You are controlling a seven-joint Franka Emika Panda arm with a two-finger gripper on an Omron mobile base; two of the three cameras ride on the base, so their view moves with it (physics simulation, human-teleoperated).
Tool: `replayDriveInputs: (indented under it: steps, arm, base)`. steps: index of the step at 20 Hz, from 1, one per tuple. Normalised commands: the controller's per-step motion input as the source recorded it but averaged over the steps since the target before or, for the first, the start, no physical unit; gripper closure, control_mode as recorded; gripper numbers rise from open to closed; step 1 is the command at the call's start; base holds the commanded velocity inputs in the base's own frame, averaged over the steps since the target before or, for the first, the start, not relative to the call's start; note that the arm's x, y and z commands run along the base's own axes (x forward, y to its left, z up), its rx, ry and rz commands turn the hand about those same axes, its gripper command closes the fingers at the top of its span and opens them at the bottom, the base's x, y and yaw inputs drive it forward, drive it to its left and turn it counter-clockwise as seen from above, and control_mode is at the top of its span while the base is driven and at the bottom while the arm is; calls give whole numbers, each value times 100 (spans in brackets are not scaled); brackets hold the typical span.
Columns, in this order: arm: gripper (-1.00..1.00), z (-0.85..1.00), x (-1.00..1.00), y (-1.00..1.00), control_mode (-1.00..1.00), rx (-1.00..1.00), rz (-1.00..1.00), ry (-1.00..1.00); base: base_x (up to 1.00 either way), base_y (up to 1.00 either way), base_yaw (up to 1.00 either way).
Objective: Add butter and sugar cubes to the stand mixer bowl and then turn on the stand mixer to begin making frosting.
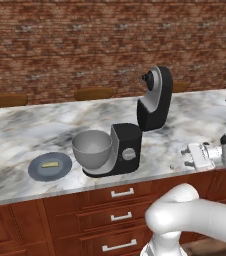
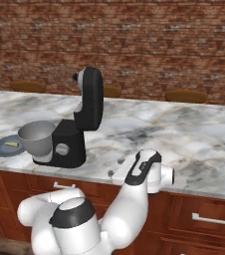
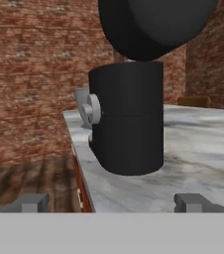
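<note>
Left base view, counts: one stand mixer (image 1: 135, 130), one stand mixer bowl (image 1: 92, 150), one plate (image 1: 50, 166), one butter (image 1: 50, 163) stick, three wooden stool tops behind the counter (image 1: 20, 130).
Left base view, mixer: black, head tilted up and back, round silver knob (image 1: 129, 154) on the side of the base facing the camera.
Left base view, bowl: grey metal, seated on the mixer's base to the left of the column, nothing visible inside.
Left base view, butter: lying flat on the blue-grey plate, just left of the bowl and apart from it.
Left base view, gripper (image 1: 189, 157): at the counter's front edge, right of the mixer, pointing left toward it; fingers look spread with nothing between them.
Right base view, counts: the same one mixer (image 2: 77, 124), one bowl (image 2: 37, 138), one plate (image 2: 7, 146) with the one butter (image 2: 12, 144) stick; three stool tops.
Right base view, extra: the knob (image 2: 61, 149) and the counter's drawer fronts below; the gripper (image 2: 118, 172) is mostly hidden by the wrist, so its opening is hard to judge here.
Hand view, gripper (image 3: 115, 203): fingers (image 3: 33, 202) wide apart, holding nothing.
Hand view, extra: the mixer (image 3: 129, 116) seen from its rear, knob (image 3: 91, 109) on the left side, a sliver of bowl (image 3: 82, 101) behind it; sugar cubes cannot be made out.
</note>
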Motion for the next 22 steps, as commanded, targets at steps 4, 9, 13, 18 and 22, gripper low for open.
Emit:
replayDriveInputs:
  steps: [4,9,13,18,22]
  arm:
    - [-100,-26,0,0,-100,0,-12,0]
    - [-100,-17,-3,6,-100,0,-8,0]
    - [-100,-7,0,8,-100,0,-6,0]
    - [-100,-7,0,9,-100,0,-5,0]
    - [-100,-10,0,1,-100,0,-3,0]
  base:
    - [0,0,0]
    - [0,0,0]
    - [0,0,0]
    - [0,0,0]
    - [0,0,0]
